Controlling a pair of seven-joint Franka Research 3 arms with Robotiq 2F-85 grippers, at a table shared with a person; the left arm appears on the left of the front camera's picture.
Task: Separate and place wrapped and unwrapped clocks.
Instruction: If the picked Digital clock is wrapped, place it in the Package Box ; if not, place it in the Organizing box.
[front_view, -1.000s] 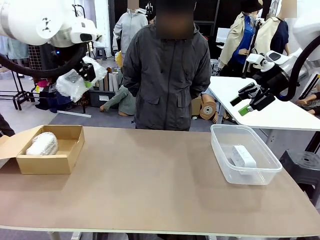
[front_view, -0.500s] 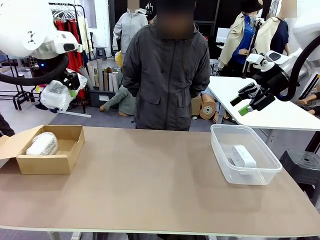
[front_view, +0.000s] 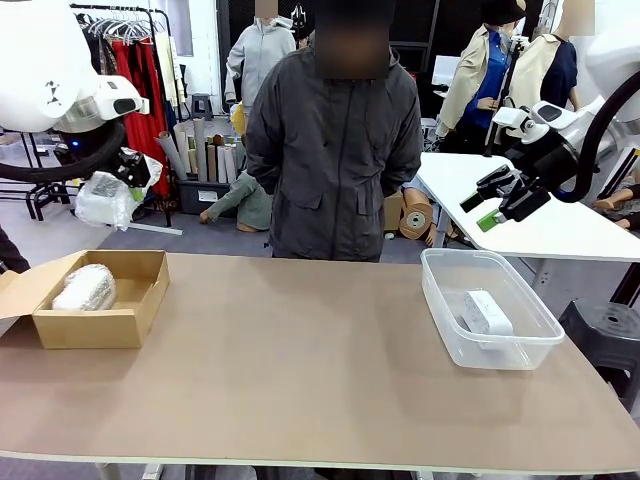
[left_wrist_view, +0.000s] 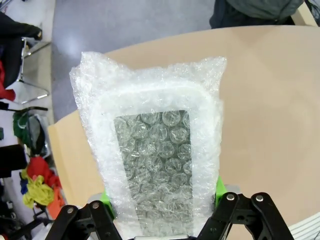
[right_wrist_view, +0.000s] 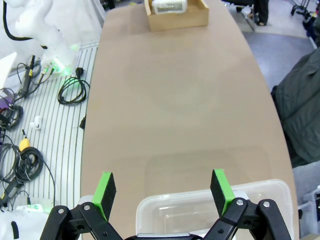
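Left pincer (left_wrist_view: 160, 212) up high over the desk's (front_view: 300, 360) left end, pinching the flat wrapped clock (left_wrist_view: 152, 160) — crinkly bubble wrap, white rounded-rect frame w/ grey face showing thru, green pads squeezing both long sides. Below it, open cardboard box (front_view: 126, 308) holds the rounder wrapped clock (front_view: 83, 287), lumpy white bundle. Right pincer (front_view: 497, 205) raised above the clear plastic tub (front_view: 490, 305), jaws spread wide, nothing between. Bare clock (front_view: 487, 315), smooth white, lies in tub. Person (front_view: 335, 150) stands at far side.
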